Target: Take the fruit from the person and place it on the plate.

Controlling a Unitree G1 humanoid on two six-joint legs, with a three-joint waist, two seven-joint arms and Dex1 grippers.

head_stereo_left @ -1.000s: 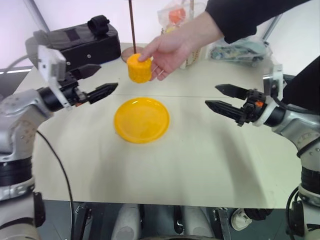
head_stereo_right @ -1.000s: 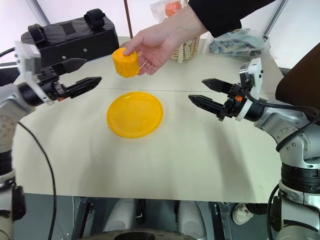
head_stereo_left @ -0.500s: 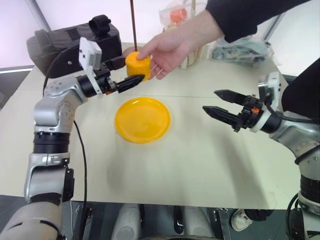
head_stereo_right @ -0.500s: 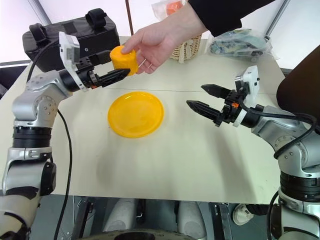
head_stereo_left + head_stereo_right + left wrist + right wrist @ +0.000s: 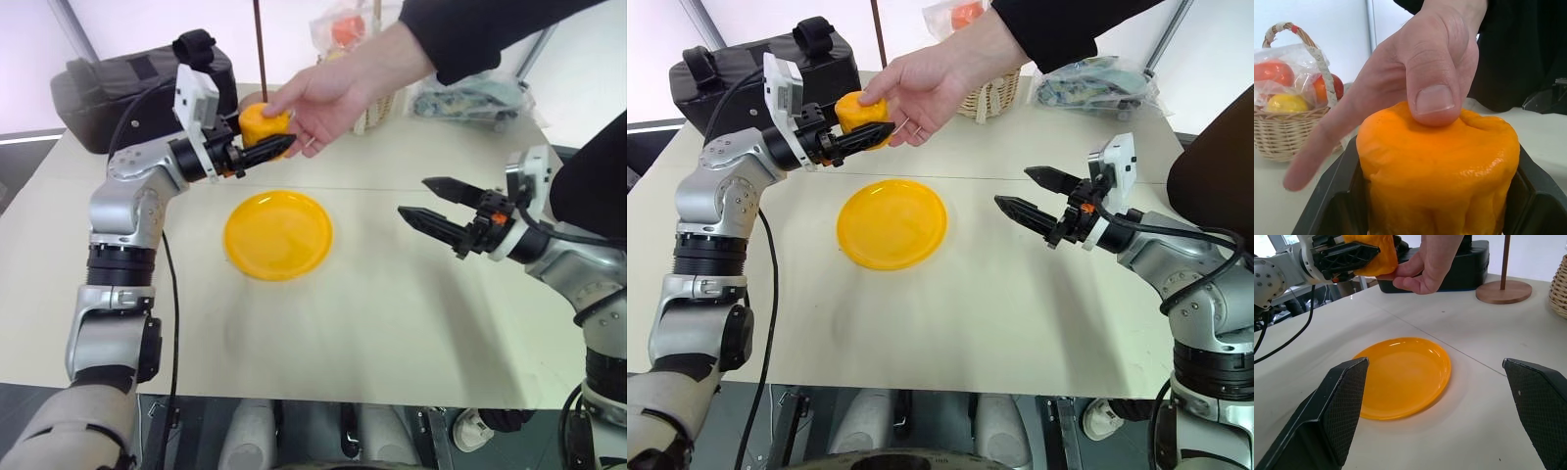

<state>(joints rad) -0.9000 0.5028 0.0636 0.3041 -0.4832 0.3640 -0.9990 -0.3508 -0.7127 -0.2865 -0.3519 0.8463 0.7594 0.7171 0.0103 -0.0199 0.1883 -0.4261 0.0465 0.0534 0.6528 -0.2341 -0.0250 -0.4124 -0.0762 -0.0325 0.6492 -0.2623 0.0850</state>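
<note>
Standing upright above the plate (image 5: 278, 234), the fruit (image 5: 1437, 166) sits between my left gripper (image 5: 266, 136)'s 2 clamped fingers, under the person's hand (image 5: 328, 93). My right gripper (image 5: 423, 200) is spread apart.

The left arm reaches forward and inward at raised height, elbow bent, its left claw (image 5: 263, 147) pointing toward the person's hand (image 5: 328, 93) with both black fingers (image 5: 1535, 196) clamped against the sides of the fruit (image 5: 263, 124). The hand grips the same fruit from above, thumb pressed on its top. The right arm is held out low, its right claw (image 5: 427, 202) level, jaws spread wide and holding nothing.
</note>
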